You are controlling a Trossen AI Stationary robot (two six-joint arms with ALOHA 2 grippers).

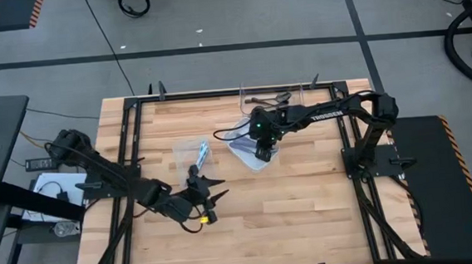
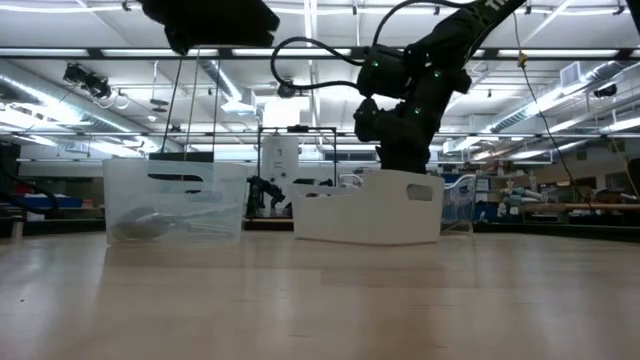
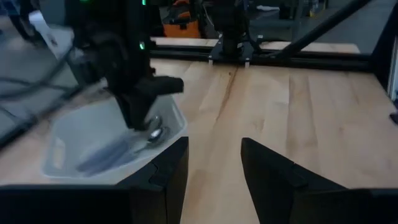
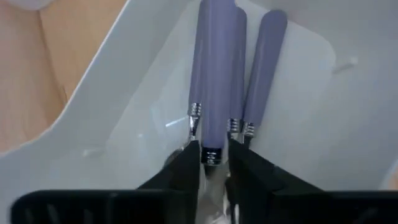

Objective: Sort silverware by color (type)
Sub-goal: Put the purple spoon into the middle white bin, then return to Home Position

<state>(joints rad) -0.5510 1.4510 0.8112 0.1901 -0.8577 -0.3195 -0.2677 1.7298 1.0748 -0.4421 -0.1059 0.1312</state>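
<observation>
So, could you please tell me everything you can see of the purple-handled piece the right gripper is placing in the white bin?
The purple-handled silverware piece has a smooth, rounded lilac handle ending in a ribbed metal collar; its head is hidden behind the right gripper. It lies lengthwise in the white plastic bin, atop or beside three matching handles. The dark fingertips flank its collar end, slightly parted; whether they grip it is unclear.

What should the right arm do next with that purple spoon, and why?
Probably open the jaws wider and lift clear. The right gripper is down in the white bin, its purple spoon already lying beside three more purple-handled pieces, so the drop looks nearly done.
</observation>
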